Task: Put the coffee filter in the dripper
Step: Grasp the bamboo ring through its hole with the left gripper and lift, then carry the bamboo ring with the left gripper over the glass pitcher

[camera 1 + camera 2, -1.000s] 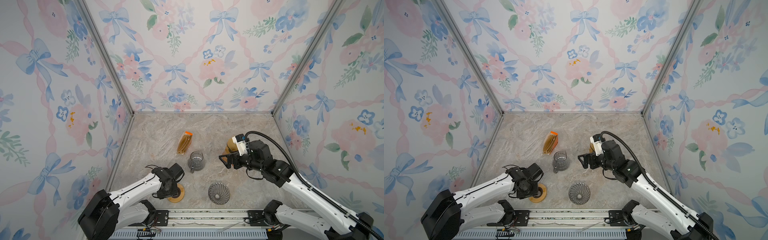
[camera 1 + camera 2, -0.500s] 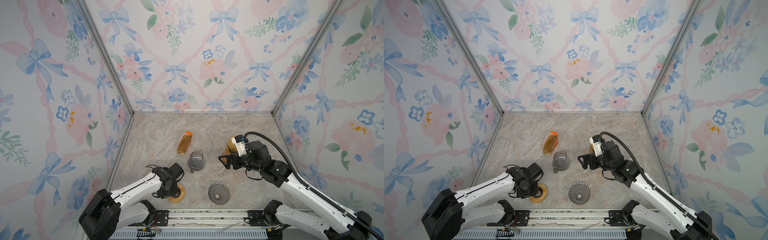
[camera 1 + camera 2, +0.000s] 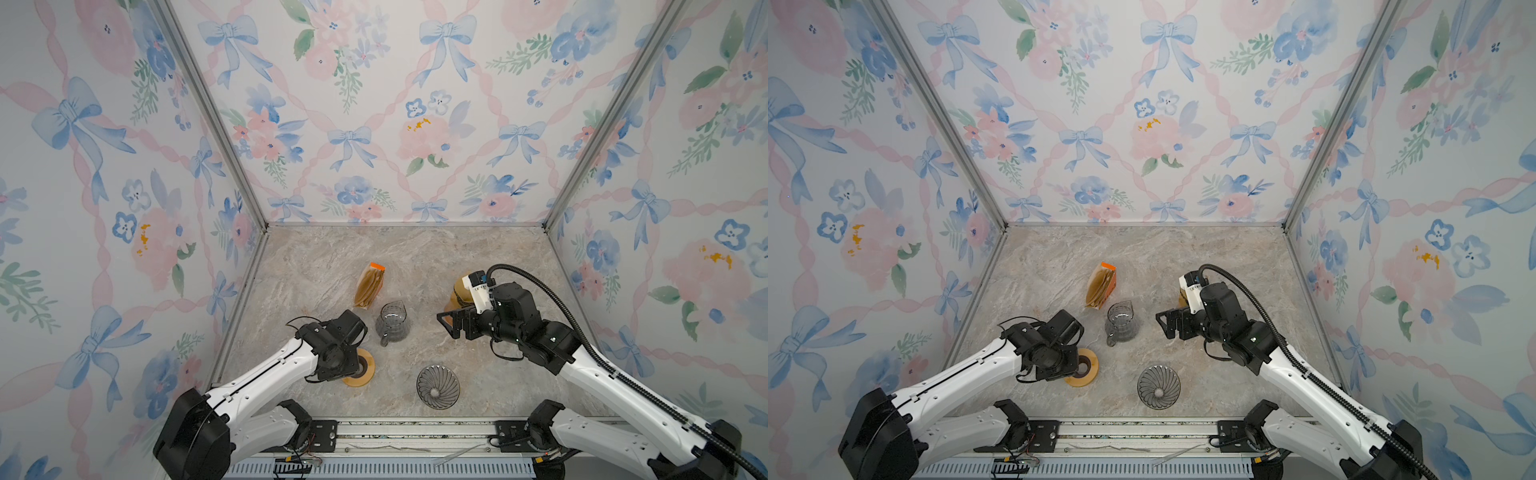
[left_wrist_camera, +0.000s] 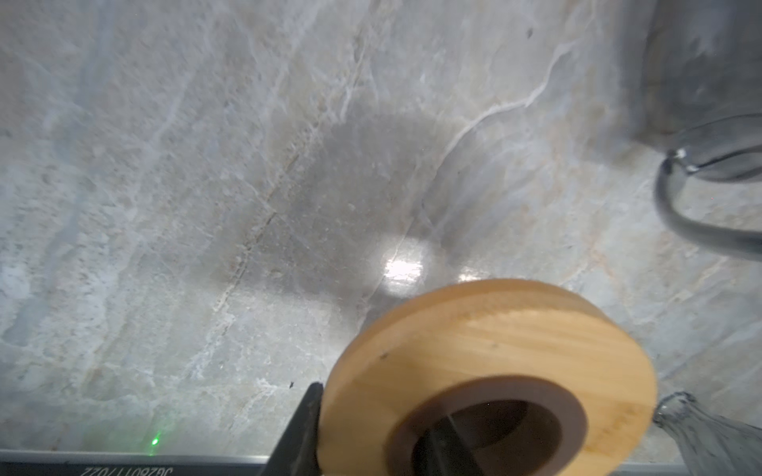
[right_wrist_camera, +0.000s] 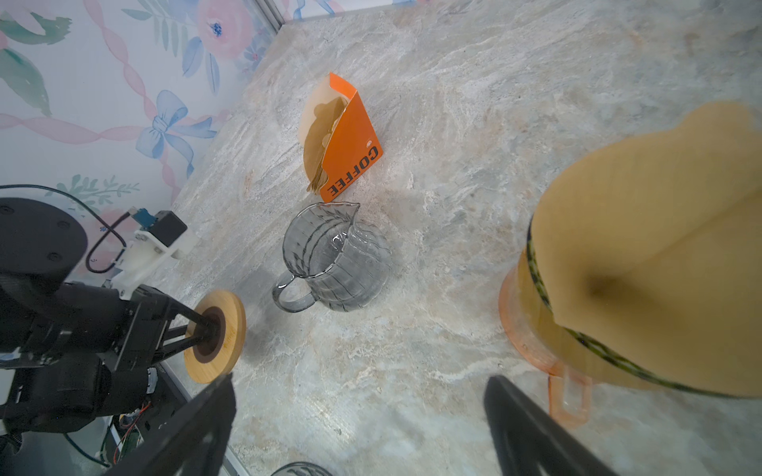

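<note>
Jaws tighter on wooden ring (image 4: 495,350) (left arm (image 3: 266,374))

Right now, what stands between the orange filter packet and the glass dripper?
The glass pitcher stands between the filter packet and the dripper. Both top views show this.

In the left wrist view the light wooden ring with a dark inner collar (image 4: 495,350) and the two black fingers (image 4: 303,424) of the left gripper (image 4: 379,439) run off the picture's edge, and the smoky grey glass pitcher (image 4: 709,156) is a blurred, cut-off corner. In both top views that arm's black wrist (image 3: 332,351) covers those fingers and part of the ring, and the right arm's white camera mount (image 3: 478,291) hides much of the tan paper filter stack in its orange plastic holder (image 3: 458,286). In the right wrist view that stack is blurred and cropped, and the ribbed grey glass dripper (image 5: 303,470) shows only a sliver of rim.
</note>
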Action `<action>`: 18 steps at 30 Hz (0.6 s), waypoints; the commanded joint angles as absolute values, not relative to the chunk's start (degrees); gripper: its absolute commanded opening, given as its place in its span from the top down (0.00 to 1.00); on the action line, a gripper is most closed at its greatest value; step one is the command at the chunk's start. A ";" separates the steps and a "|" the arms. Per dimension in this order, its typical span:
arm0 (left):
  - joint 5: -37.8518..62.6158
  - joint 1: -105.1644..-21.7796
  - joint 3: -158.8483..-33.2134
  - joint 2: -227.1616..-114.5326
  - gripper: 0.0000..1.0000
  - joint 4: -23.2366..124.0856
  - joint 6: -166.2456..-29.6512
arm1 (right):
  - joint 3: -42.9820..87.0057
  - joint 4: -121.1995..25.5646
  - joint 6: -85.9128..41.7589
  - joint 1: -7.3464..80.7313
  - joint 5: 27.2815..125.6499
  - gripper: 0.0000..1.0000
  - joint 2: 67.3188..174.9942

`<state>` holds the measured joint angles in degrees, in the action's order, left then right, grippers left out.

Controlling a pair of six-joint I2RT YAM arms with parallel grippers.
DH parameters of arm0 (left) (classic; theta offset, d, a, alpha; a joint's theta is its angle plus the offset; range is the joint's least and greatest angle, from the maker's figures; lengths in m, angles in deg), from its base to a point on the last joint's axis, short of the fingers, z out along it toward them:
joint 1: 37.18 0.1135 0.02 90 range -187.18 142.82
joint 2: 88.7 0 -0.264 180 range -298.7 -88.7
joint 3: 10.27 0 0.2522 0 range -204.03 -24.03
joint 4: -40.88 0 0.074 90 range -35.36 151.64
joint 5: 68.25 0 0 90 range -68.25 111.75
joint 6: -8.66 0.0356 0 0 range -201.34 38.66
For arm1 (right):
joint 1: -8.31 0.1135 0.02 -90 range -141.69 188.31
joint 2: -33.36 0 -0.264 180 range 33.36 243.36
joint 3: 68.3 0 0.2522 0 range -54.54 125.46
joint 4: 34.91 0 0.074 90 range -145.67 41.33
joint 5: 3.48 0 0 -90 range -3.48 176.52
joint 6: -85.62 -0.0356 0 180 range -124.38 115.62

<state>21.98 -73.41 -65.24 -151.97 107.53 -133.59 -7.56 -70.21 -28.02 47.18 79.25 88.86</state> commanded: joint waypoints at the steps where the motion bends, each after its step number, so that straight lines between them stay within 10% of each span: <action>1: 23.53 -70.68 -70.35 -152.07 0.72 111.61 -128.74 | -8.51 -69.50 -28.55 48.02 80.43 0.04 88.47; 18: 19.30 -63.17 -96.51 -171.51 0.73 113.74 -110.76 | -5.76 -72.12 -27.81 47.99 79.76 0.04 89.09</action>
<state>20.93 -63.40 -93.26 -169.13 112.23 -115.58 -7.58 -70.89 -27.97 47.40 79.67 88.86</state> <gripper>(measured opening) 0.332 0.963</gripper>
